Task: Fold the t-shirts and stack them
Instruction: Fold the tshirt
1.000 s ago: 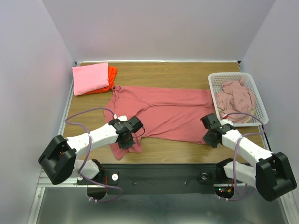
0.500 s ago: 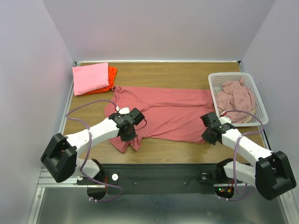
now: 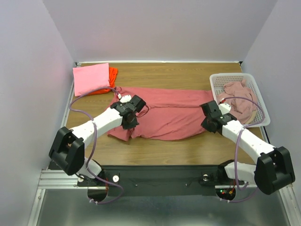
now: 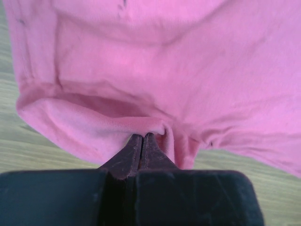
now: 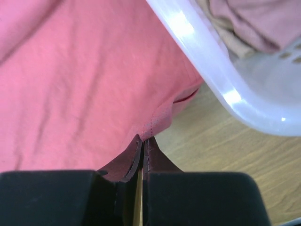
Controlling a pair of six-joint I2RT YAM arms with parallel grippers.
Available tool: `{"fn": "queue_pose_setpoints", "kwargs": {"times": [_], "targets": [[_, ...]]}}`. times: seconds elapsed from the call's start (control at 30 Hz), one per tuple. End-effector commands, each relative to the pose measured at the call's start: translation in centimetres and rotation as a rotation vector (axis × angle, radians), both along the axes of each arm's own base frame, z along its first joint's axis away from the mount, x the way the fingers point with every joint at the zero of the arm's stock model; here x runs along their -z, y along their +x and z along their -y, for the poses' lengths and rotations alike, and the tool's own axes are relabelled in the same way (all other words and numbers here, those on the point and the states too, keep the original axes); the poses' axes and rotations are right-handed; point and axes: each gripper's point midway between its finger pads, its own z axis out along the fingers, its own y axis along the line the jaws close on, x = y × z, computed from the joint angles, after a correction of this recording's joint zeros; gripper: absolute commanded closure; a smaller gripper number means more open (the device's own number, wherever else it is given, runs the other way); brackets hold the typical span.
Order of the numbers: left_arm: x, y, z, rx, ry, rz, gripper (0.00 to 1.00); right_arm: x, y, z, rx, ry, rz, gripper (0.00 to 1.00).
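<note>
A large dusty rose-red t-shirt (image 3: pixel 169 110) lies spread across the middle of the wooden table. My left gripper (image 3: pixel 130 123) is shut on its near left hem, the cloth pinched between the fingertips (image 4: pixel 143 138). My right gripper (image 3: pixel 210 126) is shut on its near right hem corner (image 5: pixel 157 123), beside the basket. A folded bright pink t-shirt (image 3: pixel 91 78) lies on an orange-red one (image 3: pixel 112 75) at the back left. Paler dusty-pink t-shirts (image 3: pixel 239 99) are crumpled in the basket.
A white plastic mesh basket (image 3: pixel 261 103) stands at the right side of the table; its rim (image 5: pixel 207 61) is close above my right gripper. Bare wood (image 3: pixel 178 150) runs along the near edge. Grey walls enclose the table.
Both grippers have moved away from the near edge toward the back, carrying the shirt's near hem over the rest of the shirt. The near left flap still hangs toward the near edge.
</note>
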Motion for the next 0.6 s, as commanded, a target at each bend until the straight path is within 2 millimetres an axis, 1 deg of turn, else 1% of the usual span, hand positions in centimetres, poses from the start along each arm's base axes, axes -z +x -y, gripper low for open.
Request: {"fn": "queue_pose_setpoints", "kwargs": {"times": [0.0,0.03,0.07,0.1,0.17,0.2,0.23,0.3,0.33,0.37,0.4,0.43,0.47,0.5,0.53,0.57], "targets": [[-2.3,3.1,-1.0,-0.002,0.047,0.083,1.0,-2.9,2.8,0.7,0.023,-0.065,0.095,1.0],[-2.9,4.1,-0.9,-0.013,0.032,0.109,1.0,-3.5,3.4,0.7,0.024,-0.078,0.107,1.0],[-3.1,4.7,-0.9,-0.013,0.025,0.117,1.0,-3.7,3.7,0.8,0.026,-0.082,0.112,1.0],[-3.3,5.3,-0.8,-0.003,0.022,0.129,1.0,-3.6,3.9,0.8,0.026,-0.094,0.103,1.0],[-3.9,6.5,-0.9,-0.012,0.015,0.148,1.0,-3.8,4.4,1.2,0.035,-0.123,0.108,1.0],[-3.9,7.1,-1.3,-0.024,0.021,0.15,1.0,-4.3,4.9,1.2,0.036,-0.135,0.114,1.0],[-4.0,7.6,-1.3,-0.02,0.022,0.156,1.0,-4.1,5.2,1.3,0.041,-0.151,0.108,1.0],[-4.4,8.7,-1.1,-0.013,0.017,0.171,1.0,-4.2,5.8,1.2,0.044,-0.161,0.107,1.0],[-4.6,9.3,-1.1,-0.016,0.015,0.18,1.0,-4.8,6.4,1.2,0.051,-0.166,0.124,1.0],[-5.3,10.0,-1.0,-0.003,0.017,0.198,1.0,-4.6,6.8,1.3,0.051,-0.182,0.116,1.0],[-5.1,10.5,-0.8,0.002,0.025,0.198,1.0,-4.8,7.3,1.3,0.055,-0.191,0.121,1.0],[-5.6,11.2,-0.9,0.005,0.029,0.21,1.0,-5.0,7.9,1.3,0.057,-0.208,0.122,1.0],[-5.6,11.6,-0.9,0.003,0.031,0.213,1.0,-5.3,8.3,1.3,0.058,-0.214,0.129,1.0],[-5.2,12.0,-0.9,0.007,0.041,0.206,1.0,-5.2,8.6,1.2,0.058,-0.221,0.127,1.0],[-5.2,12.4,-1.3,0.0,0.044,0.206,1.0,-6.0,9.3,1.1,0.063,-0.223,0.146,1.0],[-5.5,12.9,-1.4,-0.005,0.045,0.216,1.0,-6.1,9.6,1.2,0.065,-0.229,0.146,1.0]]}}
